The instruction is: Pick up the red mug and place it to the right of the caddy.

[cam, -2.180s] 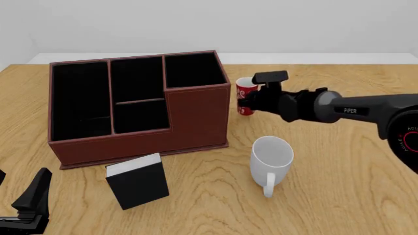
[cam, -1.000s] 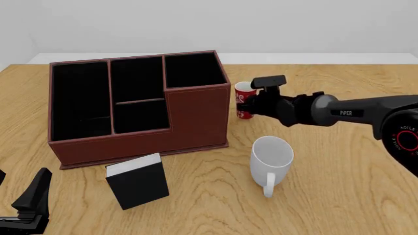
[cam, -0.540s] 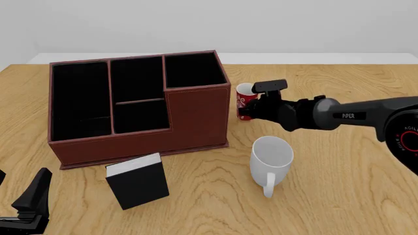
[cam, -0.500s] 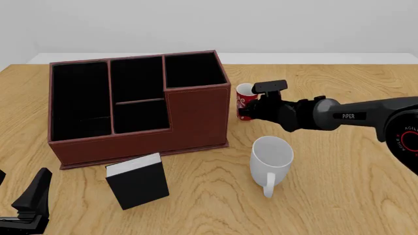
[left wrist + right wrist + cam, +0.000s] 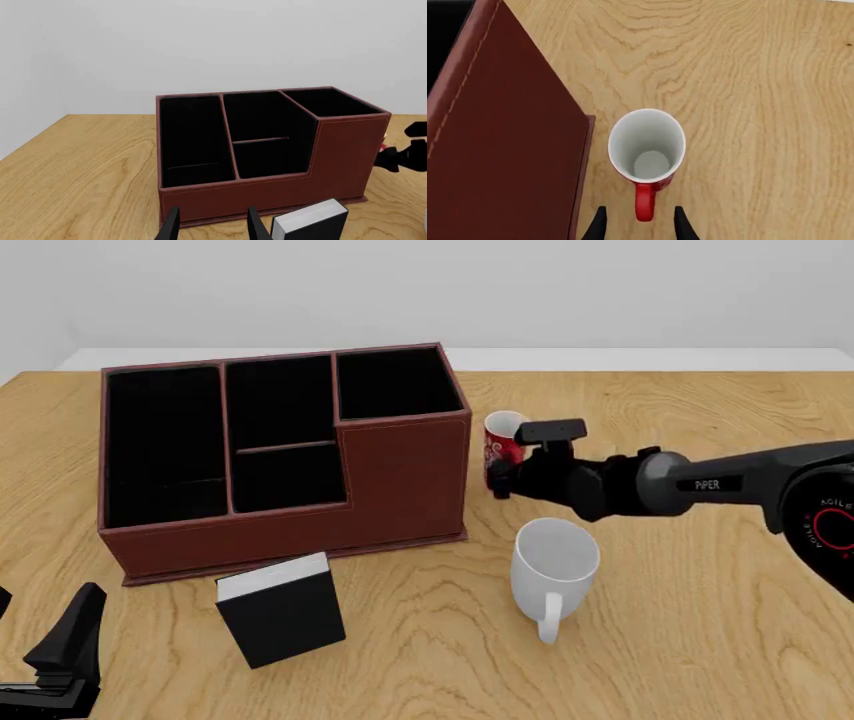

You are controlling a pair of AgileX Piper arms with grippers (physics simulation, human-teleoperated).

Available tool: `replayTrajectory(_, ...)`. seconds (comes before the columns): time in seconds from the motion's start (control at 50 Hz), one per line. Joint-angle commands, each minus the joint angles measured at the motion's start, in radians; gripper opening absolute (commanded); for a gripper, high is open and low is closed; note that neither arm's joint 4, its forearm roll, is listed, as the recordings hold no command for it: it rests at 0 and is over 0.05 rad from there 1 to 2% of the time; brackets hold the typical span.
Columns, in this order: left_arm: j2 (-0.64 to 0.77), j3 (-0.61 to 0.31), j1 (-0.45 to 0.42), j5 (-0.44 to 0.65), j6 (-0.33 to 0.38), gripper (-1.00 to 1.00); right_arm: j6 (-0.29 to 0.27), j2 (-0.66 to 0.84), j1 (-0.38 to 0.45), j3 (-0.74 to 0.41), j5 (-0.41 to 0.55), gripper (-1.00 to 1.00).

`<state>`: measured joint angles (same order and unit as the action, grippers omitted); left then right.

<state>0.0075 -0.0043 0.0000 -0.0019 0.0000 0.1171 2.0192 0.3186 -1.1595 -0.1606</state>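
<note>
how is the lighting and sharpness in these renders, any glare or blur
Front view: even, soft light, faint shadows by the caddy and white mug, no glare, all sharp. Right wrist view: crisp wood grain, red mug interior evenly lit, right claw tips cut by the frame edge. Left wrist view: caddy compartments render flat black, no detail.

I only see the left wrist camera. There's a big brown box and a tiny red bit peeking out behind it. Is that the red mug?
Observer: Yes. In the front view the red mug stands upright, close beside the caddy, on its right.
Operator: Is the other arm holding it?
Observer: No. The right wrist view shows the right gripper open, with one finger on each side of the mug's handle and a gap on both sides.
Operator: Anything else over there?
Observer: A bigger white mug stands nearer the arms' side than the red one, with its handle pointing back toward the arms.
</note>
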Motion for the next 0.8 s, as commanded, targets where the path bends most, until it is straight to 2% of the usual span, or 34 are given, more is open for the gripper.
replayTrajectory(0.02,0.0,0.0,0.0,0.0,0.0,1.0,0.008,-0.001,0.002,0.015,-0.004,1.0)
replayTrajectory(0.4,0.0,0.0,0.0,0.0,0.0,1.0,0.024,-0.137,0.001,0.09,0.017,1.0)
replayTrajectory(0.58,0.0,0.0,0.0,0.0,0.0,1.0,0.014,-0.212,0.009,0.146,0.023,1.0)
replayTrajectory(0.64,0.0,0.0,0.0,0.0,0.0,1.0,0.027,-0.236,0.02,0.162,0.03,1.0)
replayTrajectory(0.8,0.0,0.0,0.0,0.0,0.0,1.0,0.011,-0.32,0.026,0.206,0.048,1.0)
